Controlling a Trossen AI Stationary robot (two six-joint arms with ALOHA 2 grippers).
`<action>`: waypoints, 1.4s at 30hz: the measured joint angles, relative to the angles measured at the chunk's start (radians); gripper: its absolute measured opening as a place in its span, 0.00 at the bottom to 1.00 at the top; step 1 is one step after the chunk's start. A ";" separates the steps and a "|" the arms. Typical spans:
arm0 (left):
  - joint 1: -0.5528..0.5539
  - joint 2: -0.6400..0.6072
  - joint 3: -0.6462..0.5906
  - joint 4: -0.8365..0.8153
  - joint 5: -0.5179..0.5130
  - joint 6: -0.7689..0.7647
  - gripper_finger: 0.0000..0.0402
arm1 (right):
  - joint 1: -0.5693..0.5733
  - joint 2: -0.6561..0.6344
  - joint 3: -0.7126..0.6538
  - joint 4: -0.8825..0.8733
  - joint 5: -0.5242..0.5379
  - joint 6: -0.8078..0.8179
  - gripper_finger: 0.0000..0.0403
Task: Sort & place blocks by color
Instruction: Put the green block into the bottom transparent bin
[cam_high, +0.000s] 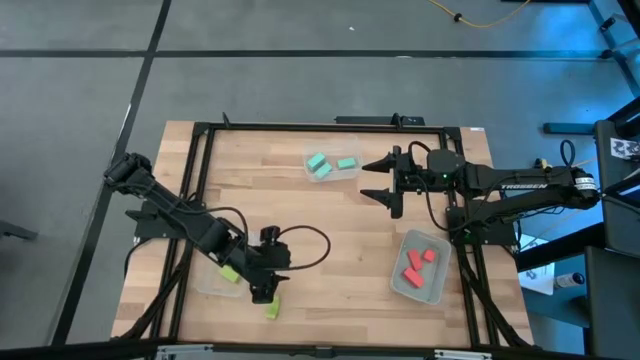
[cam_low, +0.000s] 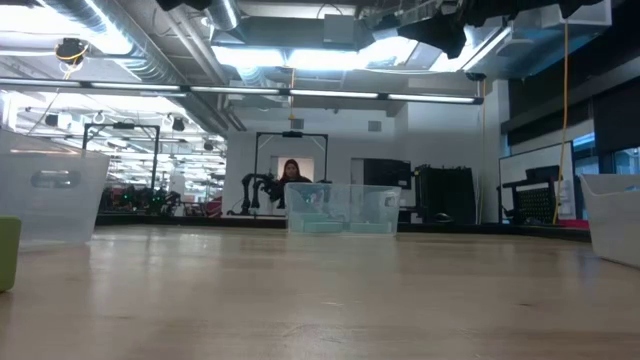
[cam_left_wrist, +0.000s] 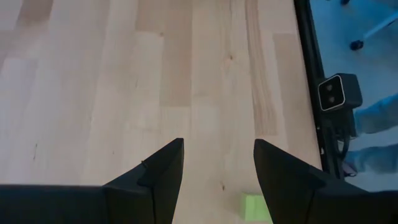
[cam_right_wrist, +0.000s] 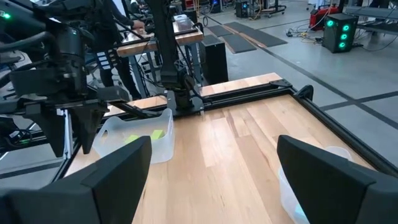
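Left gripper (cam_high: 267, 296) jaws hanging part open, holding nothing, small lime yellow-green rectangular block (cam_high: 272, 309) lying just beyond them, long axis roughly continuing the arm's line; right gripper (cam_high: 383, 181) gaping empty too.

Overhead strip lights (cam_low: 300, 55) glared bright in low view. Tabletop (cam_high: 330, 230) was evenly lit, shadows soft. Near lime block (cam_low: 8, 252) looked blurred, possibly out of focus.

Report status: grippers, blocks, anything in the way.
Left gripper part open, empty, above the loose lime block. Right gripper open, waiting by the teal bin. Red blocks binned. Nothing in the way.
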 joint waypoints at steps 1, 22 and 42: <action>0.000 0.000 0.000 0.000 0.005 0.000 0.47 | 0.000 0.000 0.000 0.000 0.000 0.000 0.87; 0.001 0.000 0.000 0.039 0.086 -0.052 0.47 | 0.000 0.000 0.000 0.000 -0.002 0.002 0.87; -0.015 0.030 -0.004 0.033 0.265 -0.496 0.47 | 0.000 0.000 0.000 0.000 -0.001 0.005 0.87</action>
